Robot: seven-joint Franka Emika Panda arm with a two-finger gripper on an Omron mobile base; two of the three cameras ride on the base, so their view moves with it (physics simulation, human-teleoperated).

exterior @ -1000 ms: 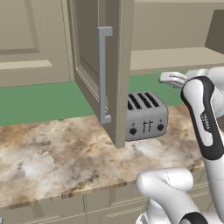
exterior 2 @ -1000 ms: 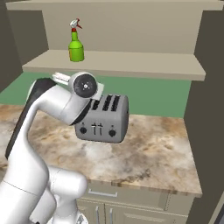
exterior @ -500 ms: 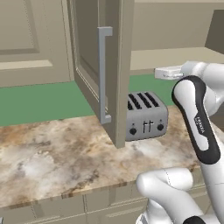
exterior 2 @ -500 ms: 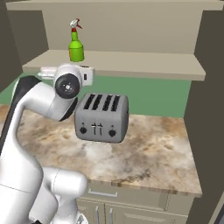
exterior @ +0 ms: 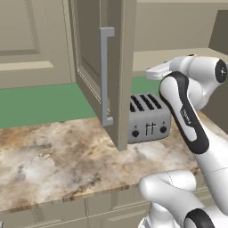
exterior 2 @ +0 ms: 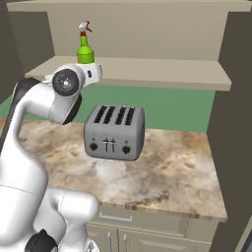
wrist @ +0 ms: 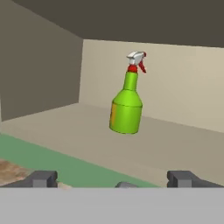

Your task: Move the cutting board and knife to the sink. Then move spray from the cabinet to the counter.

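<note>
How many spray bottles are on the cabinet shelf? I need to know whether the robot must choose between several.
1. A single green spray bottle stands upright on the cabinet shelf, ahead of the open jaws. The open cabinet door blocks part of the shelf in the left view.

Cabinet point(exterior 2: 147, 29) shelf point(exterior 2: 162, 74) carries spray point(exterior 2: 85, 47), upright, at 9 o'clock end. Marbled table point(exterior 2: 177, 172) carries toaster point(exterior 2: 114, 132).

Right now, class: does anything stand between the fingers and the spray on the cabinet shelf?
Nothing visible does. In the hand view the spray stands upright on the bare shelf, with open shelf between it and the spread fingers.
</note>
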